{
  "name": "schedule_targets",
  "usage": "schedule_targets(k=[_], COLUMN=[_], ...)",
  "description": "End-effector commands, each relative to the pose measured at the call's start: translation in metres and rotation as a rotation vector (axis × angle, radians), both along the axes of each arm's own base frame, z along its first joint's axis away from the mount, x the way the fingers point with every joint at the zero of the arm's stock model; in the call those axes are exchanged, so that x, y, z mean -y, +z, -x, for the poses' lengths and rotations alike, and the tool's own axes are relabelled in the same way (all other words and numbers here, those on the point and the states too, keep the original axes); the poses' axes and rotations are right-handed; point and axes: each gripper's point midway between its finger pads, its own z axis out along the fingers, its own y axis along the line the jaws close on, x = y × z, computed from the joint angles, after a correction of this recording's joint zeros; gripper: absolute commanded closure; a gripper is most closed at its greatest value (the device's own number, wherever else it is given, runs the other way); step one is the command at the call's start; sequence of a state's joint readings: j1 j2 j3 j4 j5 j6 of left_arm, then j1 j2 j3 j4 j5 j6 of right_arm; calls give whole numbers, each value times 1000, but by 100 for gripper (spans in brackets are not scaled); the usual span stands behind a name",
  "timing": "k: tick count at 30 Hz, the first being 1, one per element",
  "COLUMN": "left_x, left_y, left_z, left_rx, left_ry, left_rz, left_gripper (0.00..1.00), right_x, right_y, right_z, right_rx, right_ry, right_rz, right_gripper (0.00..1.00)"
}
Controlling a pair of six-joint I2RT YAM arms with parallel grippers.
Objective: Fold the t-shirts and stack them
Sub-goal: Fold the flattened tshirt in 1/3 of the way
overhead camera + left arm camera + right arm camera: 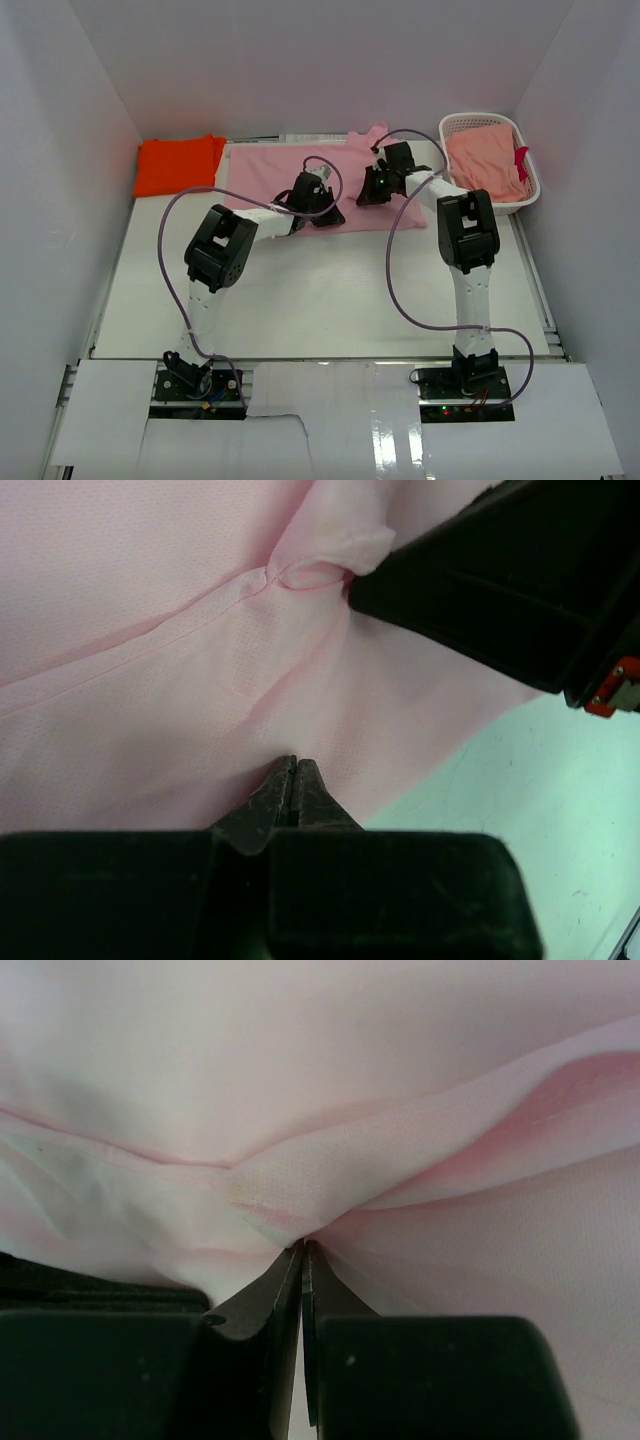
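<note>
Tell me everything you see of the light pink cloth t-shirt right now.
The light pink t-shirt, soft fine-mesh cloth with stitched seams, lies spread wide across the far side of the table, a sleeve poking out at its far edge. The right gripper is shut on a bunched fold at its near edge; the left gripper, shut, touches it beside.

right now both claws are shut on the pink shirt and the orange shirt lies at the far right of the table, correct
Only the side is wrong: the top view shows the orange shirt at the far left of the table. The left claw and right claw are shut on the pink shirt.
</note>
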State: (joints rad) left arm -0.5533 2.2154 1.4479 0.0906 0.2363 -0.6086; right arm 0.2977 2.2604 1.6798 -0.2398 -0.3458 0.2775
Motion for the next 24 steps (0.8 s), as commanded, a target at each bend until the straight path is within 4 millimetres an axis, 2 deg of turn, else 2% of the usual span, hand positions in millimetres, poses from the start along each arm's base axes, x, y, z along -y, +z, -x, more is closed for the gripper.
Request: schedule_targets(k=[1,9,11,15,22,24], left_x=[-12,-11,-14,-16,-17,-20], left_y=[-23,-28,-32,-34,-36,-37], left_z=[23,29,35,37,43,43], left_rx=[-63,-63,-85,-84,-89,-89], left_ry=[-2,-8,-10,-10,-17,-13], left_rz=[-95,-115,-133,-148,-154,-159], left_gripper=[100,100,100,100,100,100], right_x=[-7,-17,-18,-23,-34,-41], right_y=[9,16,11,23,24,31], right_z=[-15,-34,-37,-51,-74,-78], right_rx=[35,60,53,87,106,106], right_ry=[9,12,12,9,11,22], right_rz=[-5,-29,-31,-47,-85,-135], right_gripper=[92,92,92,92,92,92])
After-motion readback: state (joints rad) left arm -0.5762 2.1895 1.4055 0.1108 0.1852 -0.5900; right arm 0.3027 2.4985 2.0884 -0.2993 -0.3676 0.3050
